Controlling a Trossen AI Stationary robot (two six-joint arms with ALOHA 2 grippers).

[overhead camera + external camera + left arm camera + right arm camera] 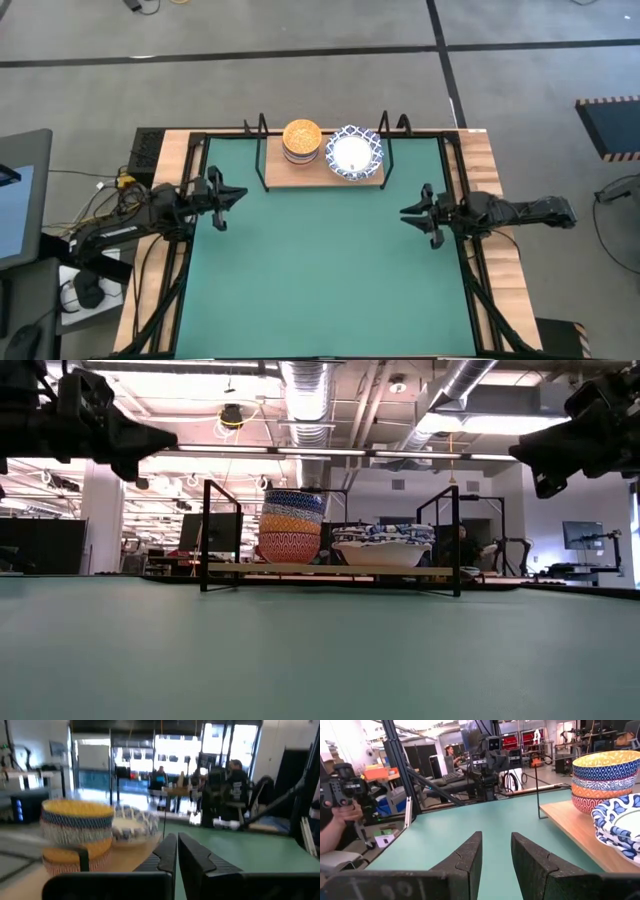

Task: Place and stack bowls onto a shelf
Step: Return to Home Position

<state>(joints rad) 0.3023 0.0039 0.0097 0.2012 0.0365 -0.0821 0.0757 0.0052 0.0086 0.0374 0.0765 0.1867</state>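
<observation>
The shelf (300, 178) is a light wooden board with black wire posts, standing at the far edge of the green mat (320, 270). On it sit two stacks. The small bowls (302, 140) are nested with the yellow-gold one on top, and the wide blue-and-white bowls (354, 153) are beside them on the right. In the low view both stacks (291, 525) (382, 545) rest on the board. My left gripper (238, 194) hovers shut over the mat's left edge. My right gripper (406, 212) hovers open over the mat's right edge. Neither holds anything.
The black frame rails (190, 260) run along both sides of the mat. Cables and a monitor (20, 200) lie beyond the table's left side. A person's hand holding a device (340, 805) shows off the table in the right wrist view. People stand in the room behind.
</observation>
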